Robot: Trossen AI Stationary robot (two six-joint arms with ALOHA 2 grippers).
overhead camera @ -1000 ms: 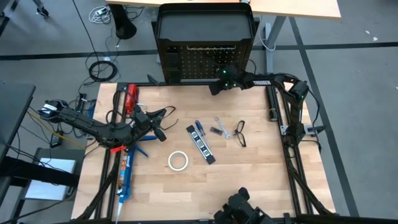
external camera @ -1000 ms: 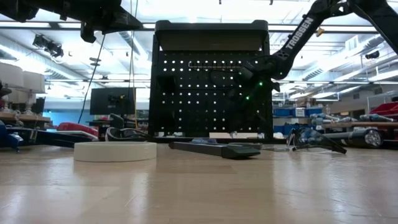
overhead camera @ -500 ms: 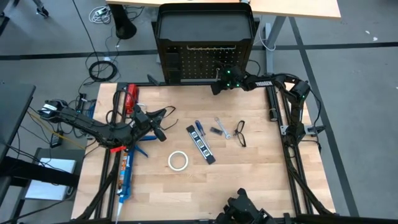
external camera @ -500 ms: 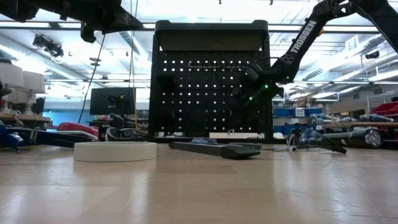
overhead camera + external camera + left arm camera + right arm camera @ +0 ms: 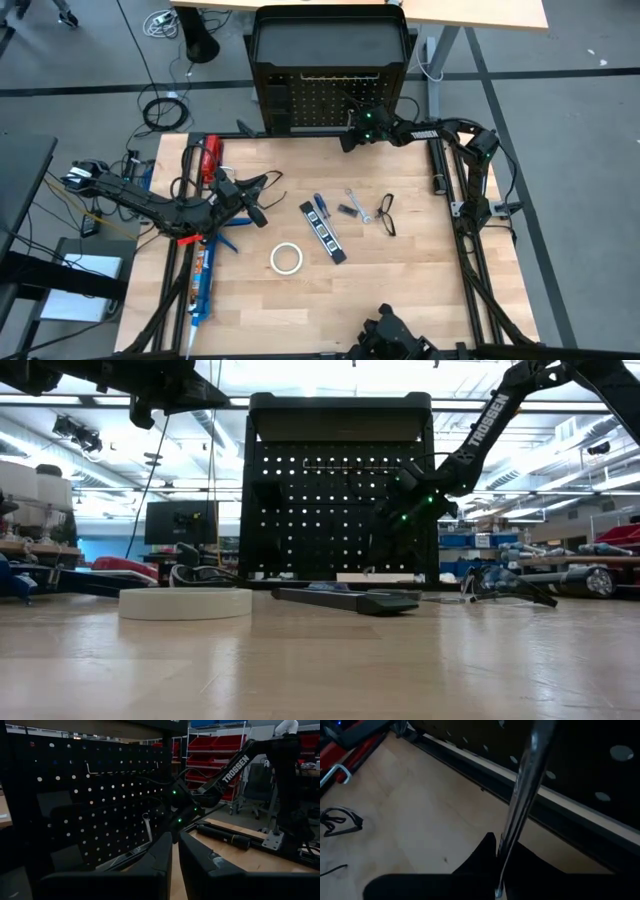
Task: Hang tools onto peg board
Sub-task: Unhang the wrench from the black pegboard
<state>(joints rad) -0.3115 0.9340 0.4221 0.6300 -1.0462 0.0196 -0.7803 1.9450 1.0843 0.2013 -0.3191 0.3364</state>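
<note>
Right claw (image 5: 347,141) holding wrench (image 5: 522,795) at peg board (image 5: 310,100)

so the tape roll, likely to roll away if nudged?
Probably not: the tape roll lies flat on the table, so a push should slide it. It looks like a thin, open ring, so likely light. On edge it could roll.

my hands: 2 (image 5: 256,200) (image 5: 345,140) | wrenches: 2 (image 5: 355,203) (image 5: 520,795) | glasses: 2 (image 5: 387,214) (image 5: 255,181) | tape roll: 1 (image 5: 286,258) | screwdriver: 1 (image 5: 321,206) | peg board: 1 (image 5: 310,105)
</note>
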